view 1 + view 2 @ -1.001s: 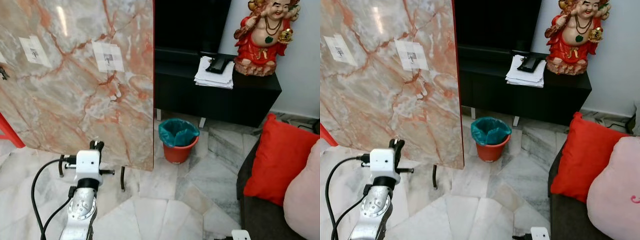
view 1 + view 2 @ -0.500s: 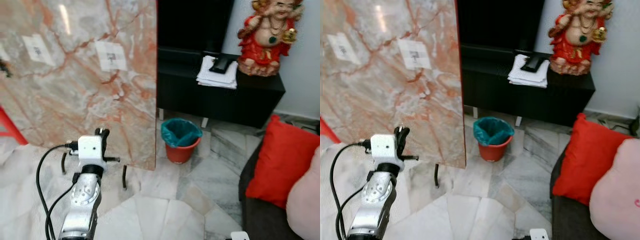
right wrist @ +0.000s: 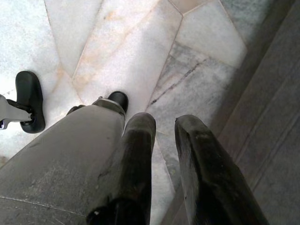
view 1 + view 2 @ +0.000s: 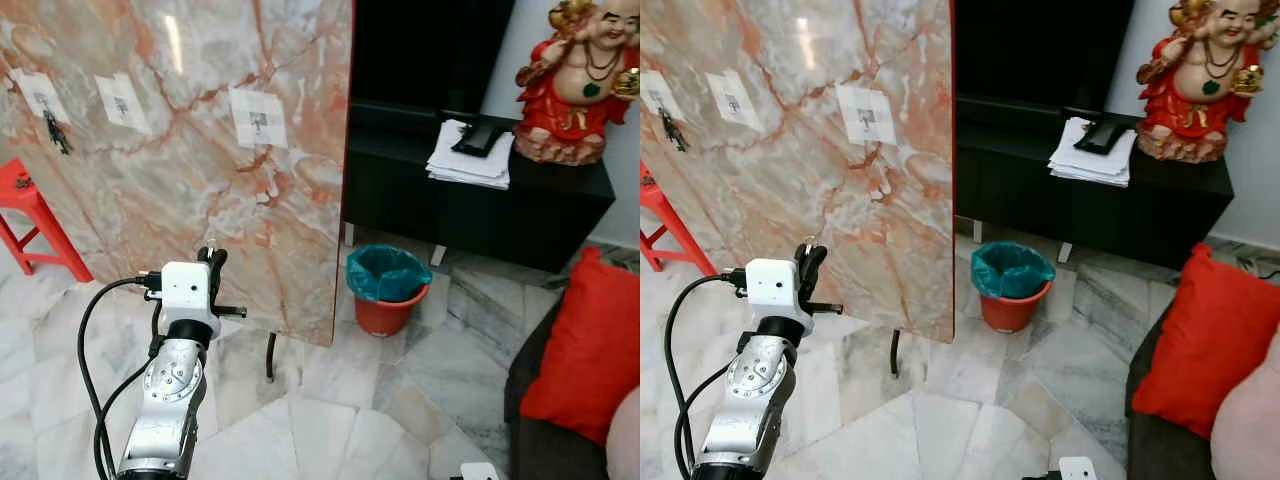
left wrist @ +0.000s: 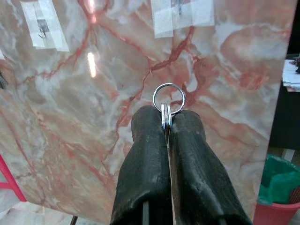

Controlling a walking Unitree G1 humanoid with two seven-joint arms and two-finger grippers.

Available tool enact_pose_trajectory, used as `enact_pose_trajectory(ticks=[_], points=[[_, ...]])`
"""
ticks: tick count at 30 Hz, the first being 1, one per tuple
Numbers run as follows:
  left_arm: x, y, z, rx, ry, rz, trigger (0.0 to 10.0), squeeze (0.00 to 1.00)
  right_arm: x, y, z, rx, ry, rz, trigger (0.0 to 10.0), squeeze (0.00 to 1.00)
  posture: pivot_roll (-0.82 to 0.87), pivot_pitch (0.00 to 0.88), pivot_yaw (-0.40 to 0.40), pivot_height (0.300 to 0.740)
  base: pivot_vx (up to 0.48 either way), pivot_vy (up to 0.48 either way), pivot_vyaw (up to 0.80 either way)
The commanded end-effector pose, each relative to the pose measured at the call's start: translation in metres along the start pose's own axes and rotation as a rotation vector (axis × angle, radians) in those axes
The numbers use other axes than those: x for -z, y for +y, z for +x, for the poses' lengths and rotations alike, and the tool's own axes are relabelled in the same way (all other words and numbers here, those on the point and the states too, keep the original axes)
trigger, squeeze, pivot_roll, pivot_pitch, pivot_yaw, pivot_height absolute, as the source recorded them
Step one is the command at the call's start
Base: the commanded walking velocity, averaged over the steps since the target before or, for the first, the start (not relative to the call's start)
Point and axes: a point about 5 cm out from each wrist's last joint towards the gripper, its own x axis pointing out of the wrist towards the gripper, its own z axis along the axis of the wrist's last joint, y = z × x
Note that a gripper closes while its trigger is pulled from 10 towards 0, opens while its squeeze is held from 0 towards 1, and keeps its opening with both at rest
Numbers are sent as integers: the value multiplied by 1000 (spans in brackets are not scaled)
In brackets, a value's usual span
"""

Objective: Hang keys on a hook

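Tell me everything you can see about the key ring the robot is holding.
The key ring is a thin, shiny silver loop, metal by its look. It stands upright, pinched between the two black fingers of the left gripper, with the round part sticking out past the fingertips. A flat silvery part, perhaps a key, is clamped between the fingers below the loop. Only the fingers touch it. It is held up in front of the pink-veined marble panel, apart from it, below a hook on a taped white patch.

No writing can be made out anywhere. The pale taped patches [image 4: 259, 118] on the marble panel [image 4: 200, 190] carry small dark marks (hooks, not lettering, as far as can be told), and the stack of papers [image 4: 468, 161] on the black cabinet [image 4: 480, 215] shows no readable print.
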Motion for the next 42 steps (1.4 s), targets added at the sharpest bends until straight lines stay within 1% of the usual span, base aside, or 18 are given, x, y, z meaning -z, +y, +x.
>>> enact_pose_trajectory(ticks=[1,7,11,13,15,18,23,42], points=[[-8,-3,5,15,-24,-1,10000,0,-2,0,0,5,-3,21,10000,0,-6,0,-14,740,262,0,0],[-13,-3,8,12,-36,-4,10000,0,-2,0,0,8,-9,32,10000,0,-7,0,-15,740,269,0,0],[-12,-4,8,14,-37,-4,10000,0,-3,-1,0,13,2,-13,10000,0,-8,0,-17,740,274,0,0],[-13,-4,8,14,-38,-5,10000,0,-3,-2,0,15,-2,-9,10000,0,-5,0,-18,740,276,0,0],[-15,-5,10,16,-44,-7,10000,0,-4,-2,0,16,-1,-31,10000,0,-6,0,-19,740,274,0,400],[-16,-6,11,18,-47,-7,10000,0,-3,-2,0,22,0,-9,10000,0,-5,0,-19,740,277,0,800],[-17,-7,12,18,-52,-8,10000,0,-3,-2,0,23,-4,17,10000,0,-4,0,-19,740,276,0,0],[-20,-7,13,20,-65,-12,10000,0,-4,-1,0,18,-9,15,10000,0,-3,0,-19,740,277,0,0]])
